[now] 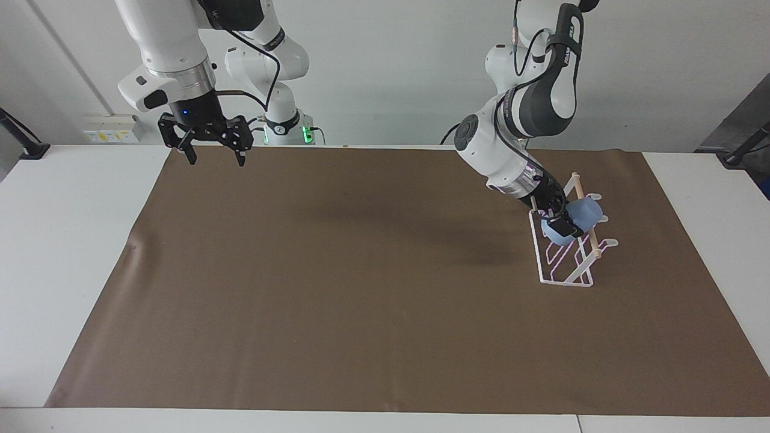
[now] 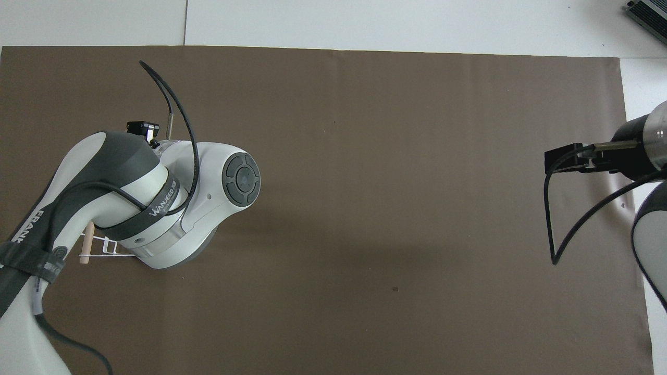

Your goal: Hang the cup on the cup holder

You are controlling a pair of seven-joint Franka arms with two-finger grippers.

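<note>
The light-blue cup [image 1: 582,215] is tilted on its side among the upward prongs of the white wire cup holder [image 1: 564,264], against the holder's wooden rod [image 1: 591,231]. My left gripper [image 1: 562,224] reaches down at a slant from the robots' end and is shut on the cup. In the overhead view the left arm covers the cup and the gripper. Only a corner of the cup holder [image 2: 100,248] shows there. My right gripper [image 1: 213,151] is open and empty. It hangs in the air over the brown mat, at the right arm's end.
A brown mat [image 1: 361,288] covers most of the white table [image 1: 66,240]. The cup holder stands on it toward the left arm's end. The right arm's wrist and cable [image 2: 573,156] show at the overhead view's edge.
</note>
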